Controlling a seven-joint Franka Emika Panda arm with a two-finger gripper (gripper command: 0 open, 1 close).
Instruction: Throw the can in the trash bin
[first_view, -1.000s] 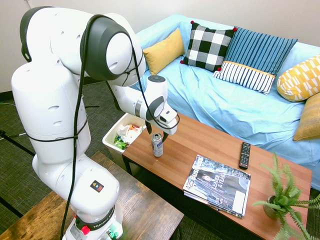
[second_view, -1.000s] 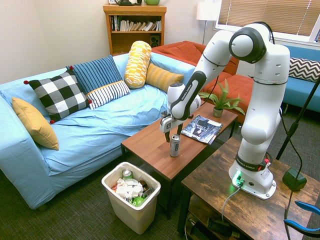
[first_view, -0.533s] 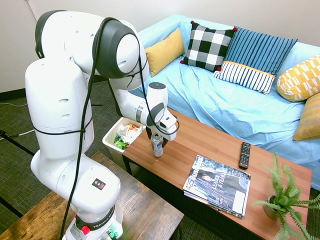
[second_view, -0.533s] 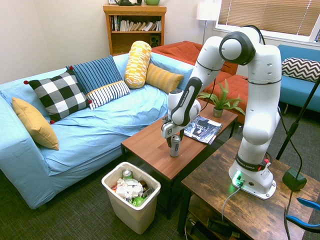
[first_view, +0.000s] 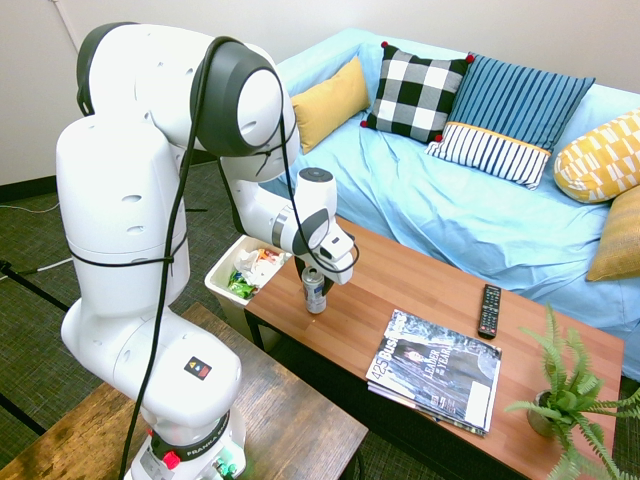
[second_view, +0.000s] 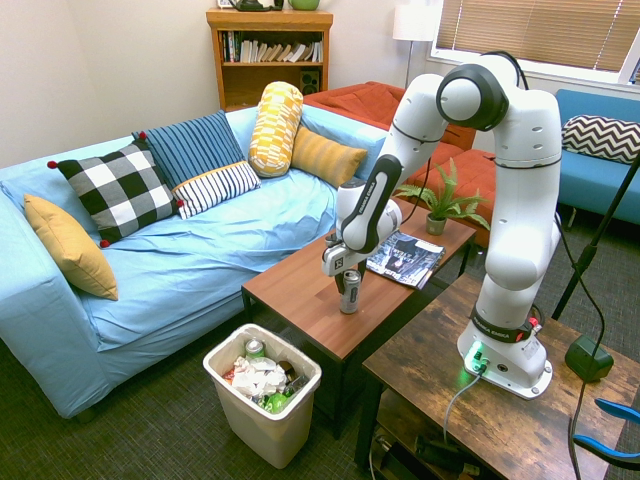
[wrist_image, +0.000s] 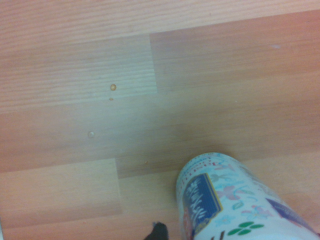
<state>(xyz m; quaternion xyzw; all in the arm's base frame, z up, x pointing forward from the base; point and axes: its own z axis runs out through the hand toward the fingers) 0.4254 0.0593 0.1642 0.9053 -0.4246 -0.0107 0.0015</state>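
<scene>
The gripper (second_view: 351, 282) has come down since a second ago, when it hung above the silver drink can (second_view: 349, 296); now it is around the can's upper part. Against half a second ago the arm has shifted only a little. The can has not moved: it is upright on the wood-plank coffee table (second_view: 300, 288), near the end by the cream-white trash bin (second_view: 273, 413), and outside that bin. The hand is not clenched on the can yet, merely around it.

The gripper covers part of the can's upper end in both exterior views, and the wrist view cuts the can off at the picture's edge. The larger print on its blue label is too blurred to read for certain. In the first exterior view the table hides part of the bin, and at the right of the second, blue tool handles (second_view: 605, 450) are cut off.

The first exterior view shows a black remote control (first_view: 489, 311) that the second does not, and makes the magazine's (first_view: 437, 372) "Leader of the Year" legible. The second looks further into the bin, showing another can (second_view: 254, 348) among white paper and green wrappers (a fairly full load), and also takes in the wooden bookcase (second_view: 270, 50). Only the wrist view brings out the can's flowers, its green clover and a few small droplets (wrist_image: 113, 87) on the wood.
</scene>
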